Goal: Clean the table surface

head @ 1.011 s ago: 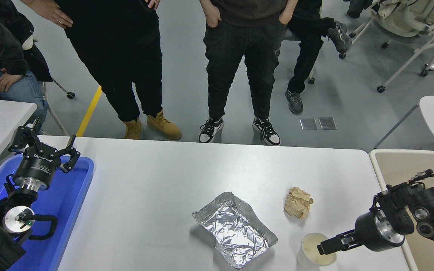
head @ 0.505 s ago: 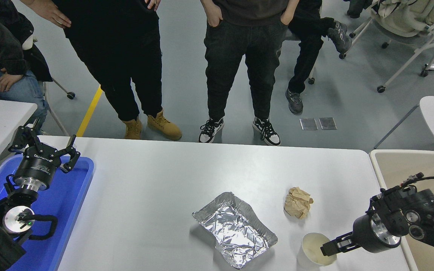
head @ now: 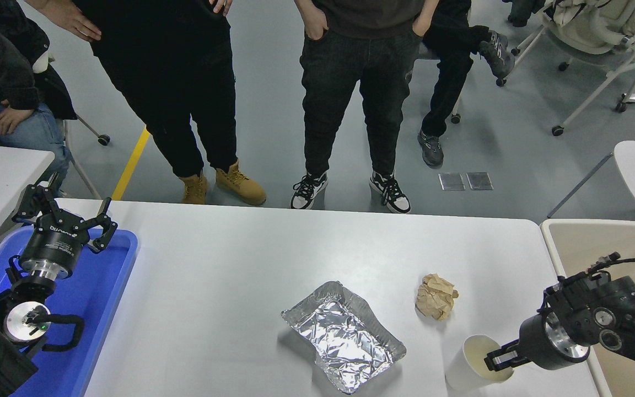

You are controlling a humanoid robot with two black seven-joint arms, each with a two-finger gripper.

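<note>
You have the right gripper (head: 498, 361) at the near right of the table surface (head: 229, 286), clamped on the rim of the white paper cup (head: 474, 364): one finger reaches into its mouth, the other I take to be outside the wall, though it is hidden. The cup leans away from upright, so I judge it gripped and starting to lift, not resting square. Take this as the first pickup in clearing the litter. Just left of the cup lies the foil tray (head: 344, 336), empty and crumpled; just beyond the cup sits the crumpled brown paper ball (head: 436, 296), apart from both. Right of the cup, off the table's edge, stands the beige bin (head: 587, 245), the likely place to drop it. Your next move calls for a steady lift and a swing rightward over the bin's wall without squeezing harder, since a thin paper rim can buckle and slip. Far left of the cup, the left gripper (head: 64, 212) hangs parked over the blue tray (head: 105, 286), its fingers spread apart and holding nothing. Past the table's far edge, people stand watching.
</note>
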